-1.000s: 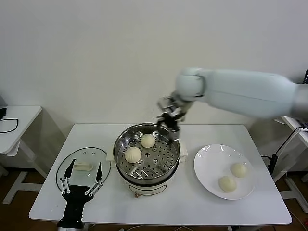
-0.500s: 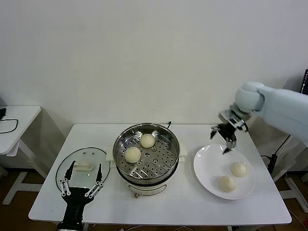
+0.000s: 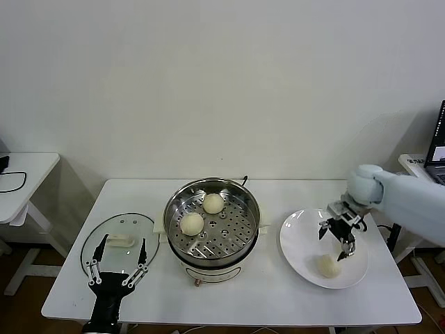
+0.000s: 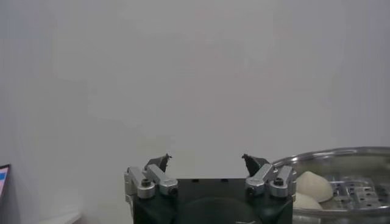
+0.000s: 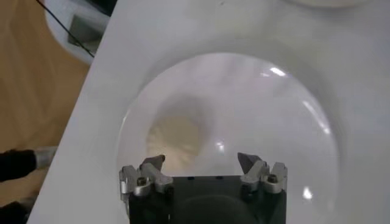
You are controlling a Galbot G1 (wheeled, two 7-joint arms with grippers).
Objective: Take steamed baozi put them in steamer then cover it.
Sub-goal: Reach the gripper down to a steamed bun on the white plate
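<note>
The right gripper (image 3: 338, 239) hangs over the flat white round plate (image 3: 297, 243) at the right of the white table (image 3: 278, 299), jaws spread wide and holding nothing. In the head view it covers part of the plate, so only one small cream-white pleated bun (image 3: 328, 265) shows there, near the plate's front edge; whether another lies under the gripper cannot be told from that view. The right wrist view shows one bun (image 5: 175, 139) on the plate (image 5: 292, 128), just ahead of the open fingertips, toward the left one — the rest of the plate under the wrist is cut off by the gripper body.

Two more cream-white buns (image 3: 213, 202) (image 3: 192, 223) sit on the perforated tray of the round shiny stainless-steel steamer (image 3: 240, 233) at the table's middle, one toward the far rim, one toward the left rim; the tray's right and near parts lie bare. The steamer's white base is mostly hidden under its rim.

The round clear glass lid with a white oblong handle (image 3: 120, 241) lies flat on the table at the left, close beside the steamer. The left gripper (image 3: 117, 270) stands at the near left edge, jaws wide and empty, its fingers overlapping the lid's near part — contact cannot be told. Bare tabletop lies between steamer and plate.
</note>
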